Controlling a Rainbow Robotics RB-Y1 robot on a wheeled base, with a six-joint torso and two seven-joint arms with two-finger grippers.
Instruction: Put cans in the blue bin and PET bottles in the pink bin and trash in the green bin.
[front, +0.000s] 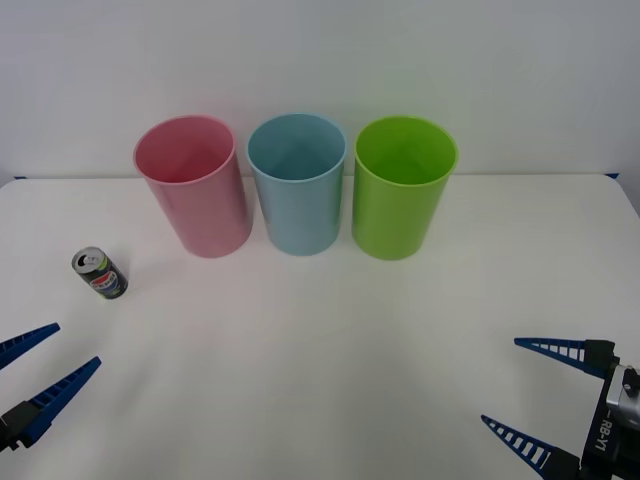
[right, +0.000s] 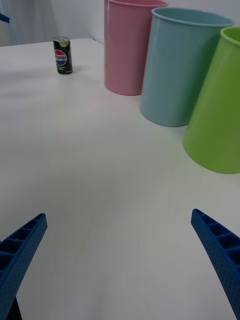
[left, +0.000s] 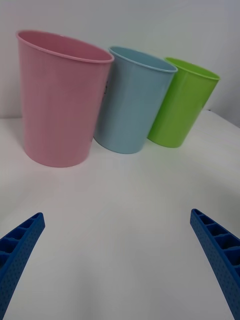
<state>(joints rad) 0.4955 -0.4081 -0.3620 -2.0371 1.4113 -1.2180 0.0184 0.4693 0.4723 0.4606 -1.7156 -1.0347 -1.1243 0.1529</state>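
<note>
A small dark can (front: 100, 274) (right: 63, 55) with a silver top stands upright on the white table, left of the pink bin (front: 194, 184) (right: 128, 46) (left: 59, 97). The blue bin (front: 297, 181) (right: 180, 67) (left: 131, 100) stands in the middle of the row and the green bin (front: 401, 185) (right: 219, 107) (left: 183, 102) on the right. My left gripper (front: 48, 356) (left: 117, 260) is open at the front left corner, below the can and apart from it. My right gripper (front: 516, 390) (right: 117, 260) is open at the front right, holding nothing.
The white table (front: 320, 340) spreads wide between the bins and both grippers. A pale wall rises just behind the bins. No PET bottles or trash are in view.
</note>
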